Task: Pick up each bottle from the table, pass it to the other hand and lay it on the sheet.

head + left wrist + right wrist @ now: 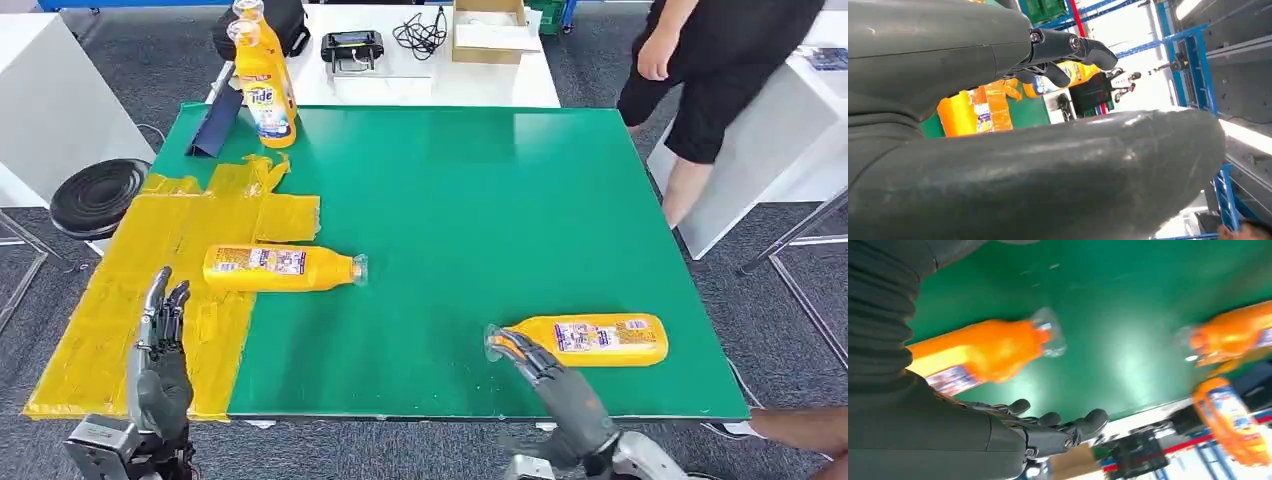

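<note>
We judge the step in hand to be the pick-up of the near bottle [600, 340], which lies on its side on the green desk [480, 200] at about 5 o'clock, its clear cap pointing to 9 o'clock. Our right hand [535, 365] reaches in from 6 o'clock, and its fingers [515, 345] are spread apart just at the cap and neck; whether they touch it we cannot tell. In the right wrist view the hand [1048, 430] holds nothing, with the fingers extended and the bottle [983, 352] just beside them.

Our left hand [160, 340] stands at about 8 o'clock over the yellow sheet [120, 320], fingers pointing up, slightly apart and empty. It looks ready to receive.

A second bottle [280, 268] lies at 9 o'clock, its body on the sheet's edge and its neck out over the green; we take that one as laid down. Two upright bottles [265, 85] stand at 11 o'clock at the far edge, not yet taken.

The next move calls for the right fingers to wrap the bottle's body or neck firmly, lift it, and carry it toward 9 o'clock for the handover. A person [720, 80] stands at 1 o'clock.
</note>
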